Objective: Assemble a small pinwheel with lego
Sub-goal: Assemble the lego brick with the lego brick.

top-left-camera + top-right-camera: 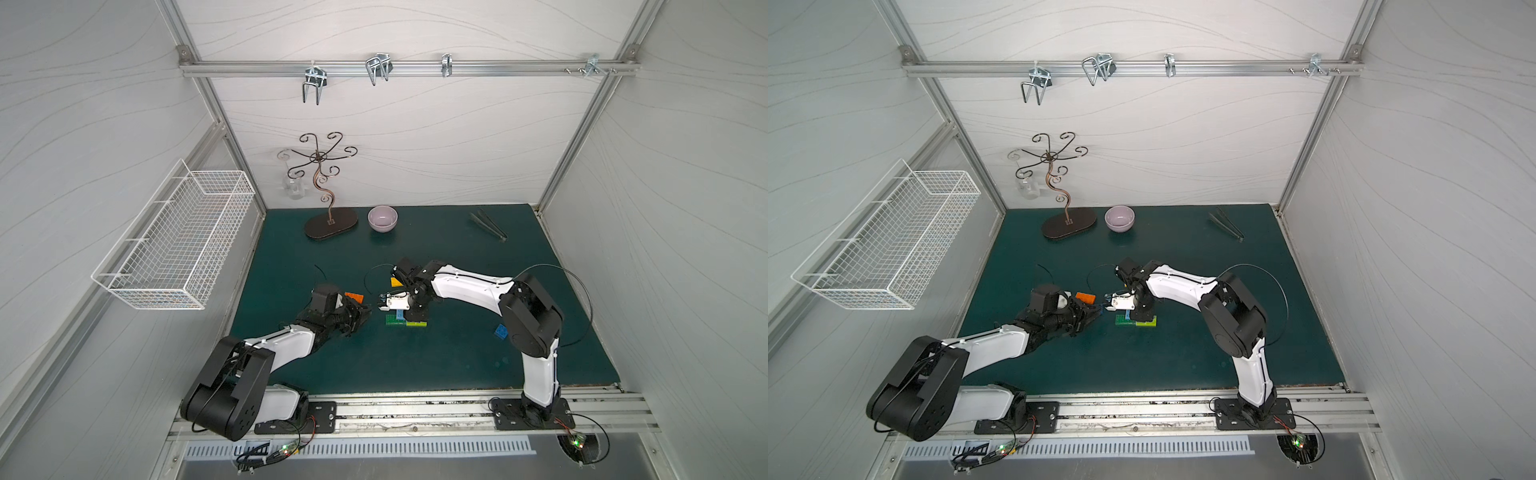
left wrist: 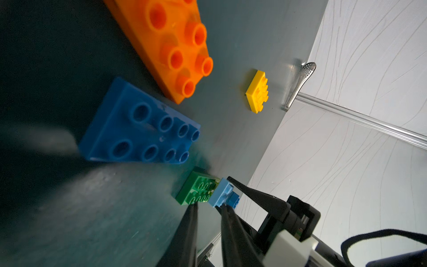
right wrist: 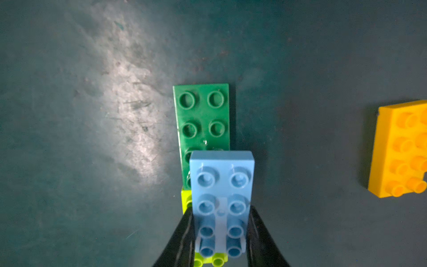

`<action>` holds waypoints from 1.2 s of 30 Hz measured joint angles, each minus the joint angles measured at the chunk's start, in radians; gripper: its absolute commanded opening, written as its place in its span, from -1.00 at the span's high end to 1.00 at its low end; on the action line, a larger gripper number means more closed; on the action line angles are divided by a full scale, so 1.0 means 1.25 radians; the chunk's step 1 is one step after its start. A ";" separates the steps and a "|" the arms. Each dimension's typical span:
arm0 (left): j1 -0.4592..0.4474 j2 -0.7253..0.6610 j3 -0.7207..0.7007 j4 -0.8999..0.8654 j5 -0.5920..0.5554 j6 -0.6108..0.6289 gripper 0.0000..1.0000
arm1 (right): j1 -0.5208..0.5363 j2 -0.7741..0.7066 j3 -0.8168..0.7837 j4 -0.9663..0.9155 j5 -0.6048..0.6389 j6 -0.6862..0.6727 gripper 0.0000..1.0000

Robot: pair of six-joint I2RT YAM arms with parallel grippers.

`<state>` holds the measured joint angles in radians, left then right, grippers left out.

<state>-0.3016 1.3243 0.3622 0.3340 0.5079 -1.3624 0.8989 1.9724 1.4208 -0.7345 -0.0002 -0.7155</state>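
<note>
My right gripper (image 3: pixel 221 210) is shut on a light blue lego brick (image 3: pixel 221 185), its fingers on the brick's long sides. The brick hangs over where a dark green brick (image 3: pixel 202 113) meets a lime brick (image 3: pixel 186 198); whether it touches them I cannot tell. In a top view this pinwheel stack (image 1: pixel 405 322) sits mid-mat under the right gripper (image 1: pixel 409 311). My left gripper (image 1: pixel 369 312) is just left of it, low, open a little and empty (image 2: pixel 209 208). Near it lie a dark blue brick (image 2: pixel 138 129) and an orange brick (image 1: pixel 354 296). A yellow brick (image 1: pixel 395 281) lies behind the stack.
Another blue brick (image 1: pixel 501 331) lies beside the right arm's elbow. At the back of the green mat stand a curly metal stand (image 1: pixel 330 226), a lilac bowl (image 1: pixel 382 218) and tongs (image 1: pixel 488 224). A white wire basket (image 1: pixel 174 241) hangs on the left wall.
</note>
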 measured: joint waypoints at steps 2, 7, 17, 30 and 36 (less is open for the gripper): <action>0.000 -0.001 0.002 -0.006 0.000 0.004 0.54 | 0.000 0.001 0.001 -0.002 0.000 0.000 0.42; 0.000 -0.006 0.004 -0.025 -0.001 0.011 0.52 | 0.000 0.002 0.001 -0.007 0.000 0.000 0.33; 0.000 -0.011 0.013 -0.045 -0.003 0.022 0.49 | 0.000 0.003 0.002 -0.009 -0.004 0.000 0.23; 0.004 -0.012 0.046 -0.107 -0.004 0.069 0.47 | -0.015 0.000 0.021 -0.017 -0.038 0.040 0.05; -0.010 0.012 0.177 -0.268 -0.016 0.199 0.55 | -0.129 -0.127 -0.003 0.012 -0.162 0.364 0.15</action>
<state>-0.3141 1.3392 0.5838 -0.0010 0.4885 -1.1133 0.7380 1.8141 1.4166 -0.7197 -0.2031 -0.2607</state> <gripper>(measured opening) 0.246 0.467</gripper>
